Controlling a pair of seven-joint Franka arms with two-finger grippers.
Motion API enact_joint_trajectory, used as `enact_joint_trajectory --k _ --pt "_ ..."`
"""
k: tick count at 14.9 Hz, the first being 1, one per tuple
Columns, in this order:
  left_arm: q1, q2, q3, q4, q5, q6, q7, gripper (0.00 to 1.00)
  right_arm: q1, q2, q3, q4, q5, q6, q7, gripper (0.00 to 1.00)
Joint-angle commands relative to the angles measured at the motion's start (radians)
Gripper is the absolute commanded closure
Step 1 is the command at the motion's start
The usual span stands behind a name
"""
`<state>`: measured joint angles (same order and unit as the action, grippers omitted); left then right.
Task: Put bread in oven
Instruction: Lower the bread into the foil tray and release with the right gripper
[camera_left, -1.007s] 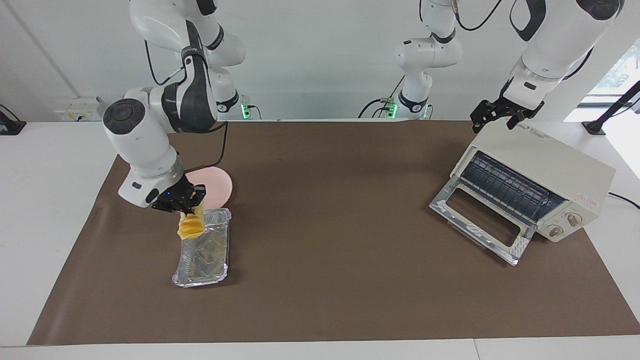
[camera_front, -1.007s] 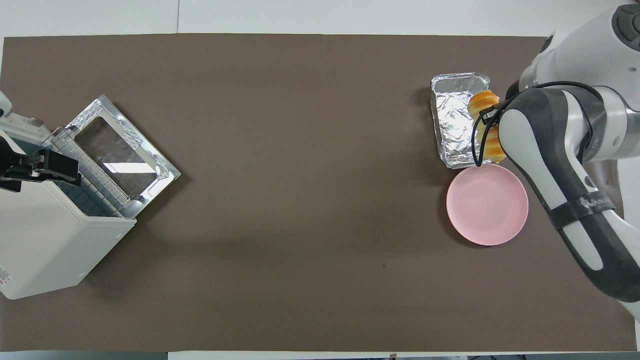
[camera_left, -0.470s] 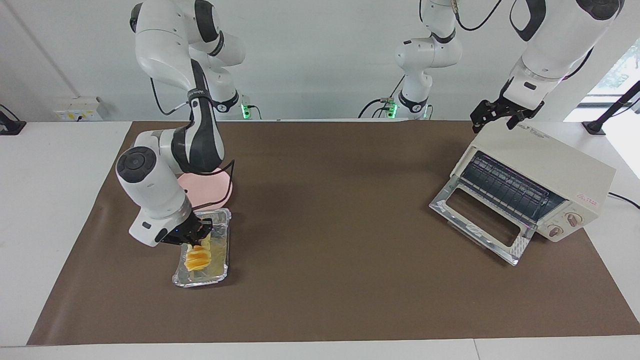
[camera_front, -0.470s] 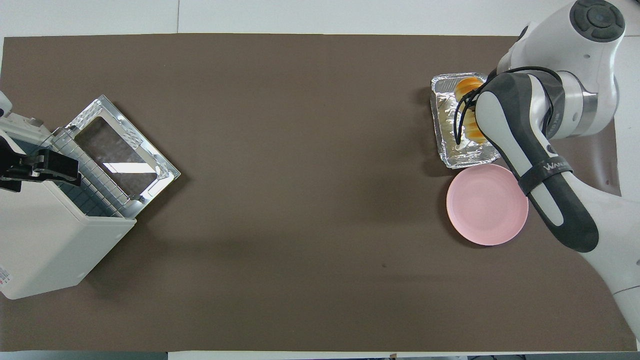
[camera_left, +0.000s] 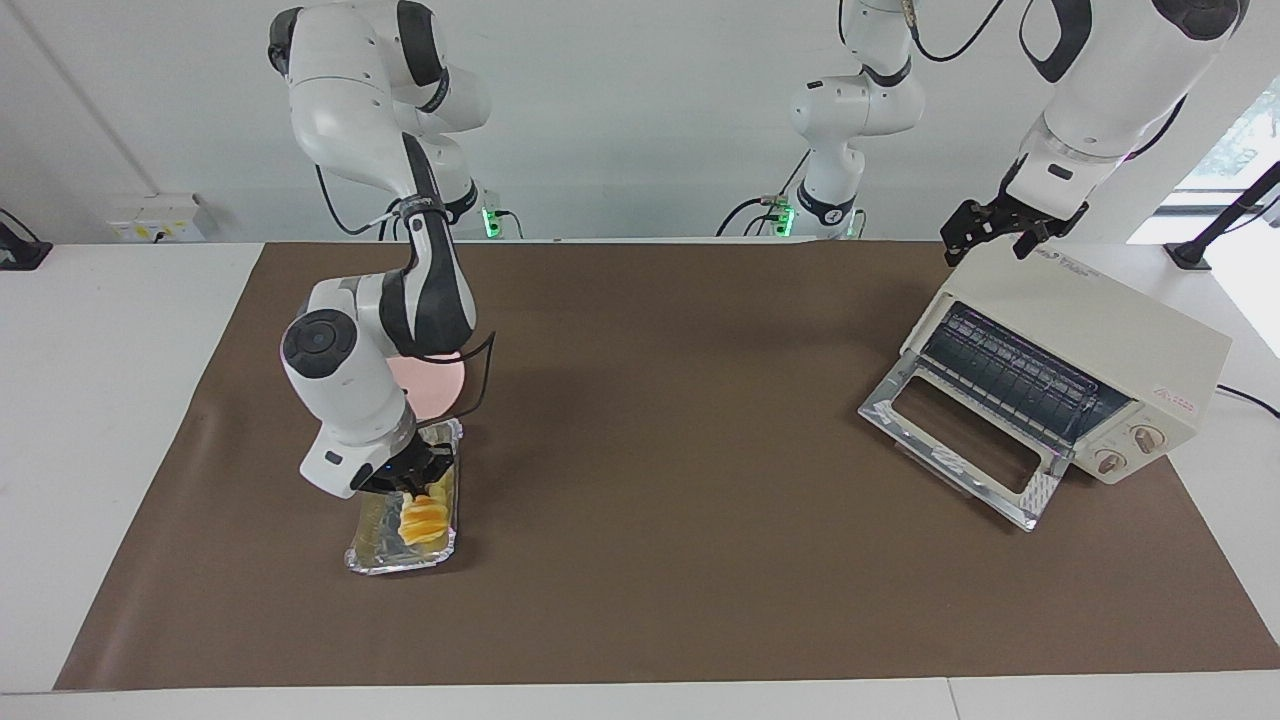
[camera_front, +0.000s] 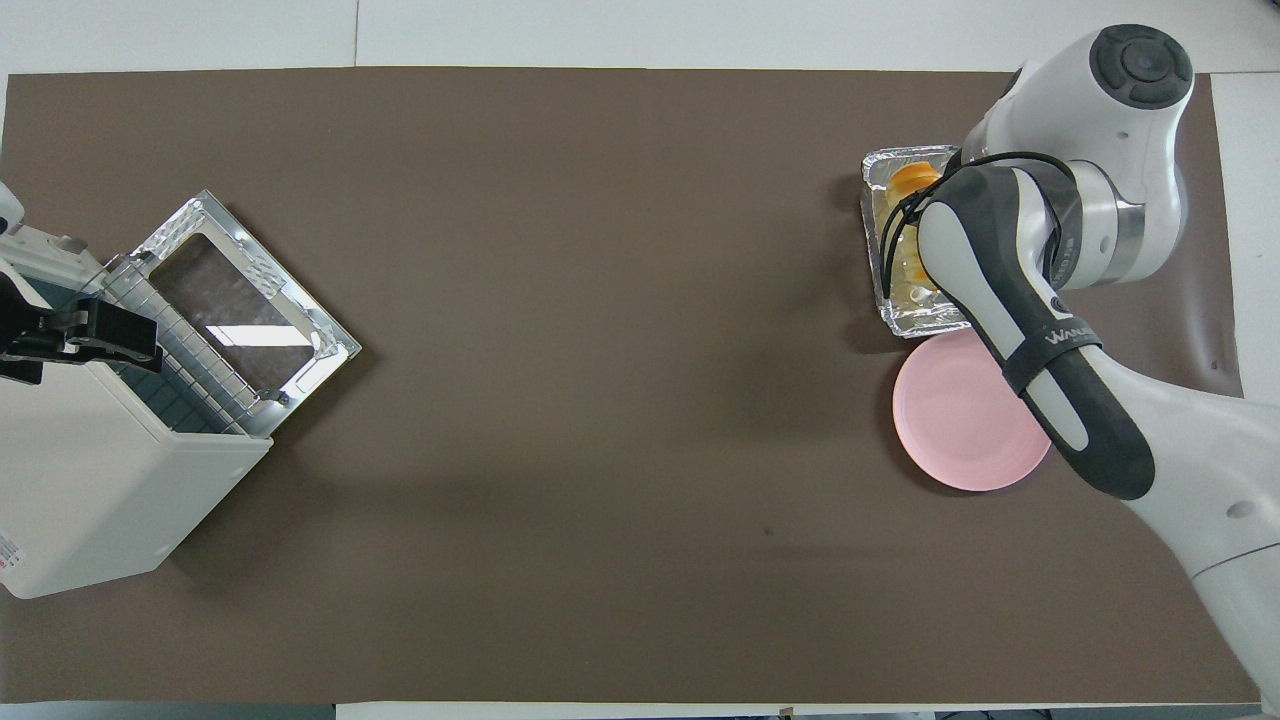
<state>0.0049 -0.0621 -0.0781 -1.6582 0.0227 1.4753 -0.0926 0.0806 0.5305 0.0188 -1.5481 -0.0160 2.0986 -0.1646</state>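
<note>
Lowering the ridged golden-yellow bread (camera_left: 421, 520) into the crinkled silver foil tray (camera_left: 372, 557), the right gripper (camera_left: 415, 482) stays clenched on it — it should release only once settled; the left gripper (camera_left: 1000, 228) waits released over the cream-white toaster oven (camera_left: 1090, 330).

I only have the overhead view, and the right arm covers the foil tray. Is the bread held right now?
Observer: Yes. In the facing view the right pincer is shut on the middle of the bread. The loaf is held nearly level, lengthwise over the foil tray.
Operator: Does it rest on the tray floor?
Observer: I cannot tell. It is over the tray, but contact does not show.
Operator: How high is the left pincer over the oven?
Observer: The left pincer waits open, well above the oven, near the middle of its front edge.
</note>
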Motion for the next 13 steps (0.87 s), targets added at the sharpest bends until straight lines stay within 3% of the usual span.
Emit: enact_joint_trajectory --k 1,2,8,13 --pt "0.001 -0.008 0.003 -0.003 -0.007 -0.015 -0.004 0.0 -0.019 -0.026 0.003 -0.037 0.002 0.017 0.004 0.26" --pt "0.001 -0.008 0.003 -0.003 -0.007 -0.015 -0.004 0.0 -0.024 -0.027 0.003 -0.034 0.004 0.008 0.004 0.0" --pt "0.001 -0.008 0.003 -0.003 -0.007 -0.015 -0.004 0.0 -0.068 -0.052 -0.005 0.045 0.002 -0.092 -0.006 0.0" --pt "0.001 -0.008 0.003 -0.003 -0.007 -0.015 -0.004 0.0 -0.098 -0.041 -0.007 -0.026 0.001 0.047 -0.076 0.0"
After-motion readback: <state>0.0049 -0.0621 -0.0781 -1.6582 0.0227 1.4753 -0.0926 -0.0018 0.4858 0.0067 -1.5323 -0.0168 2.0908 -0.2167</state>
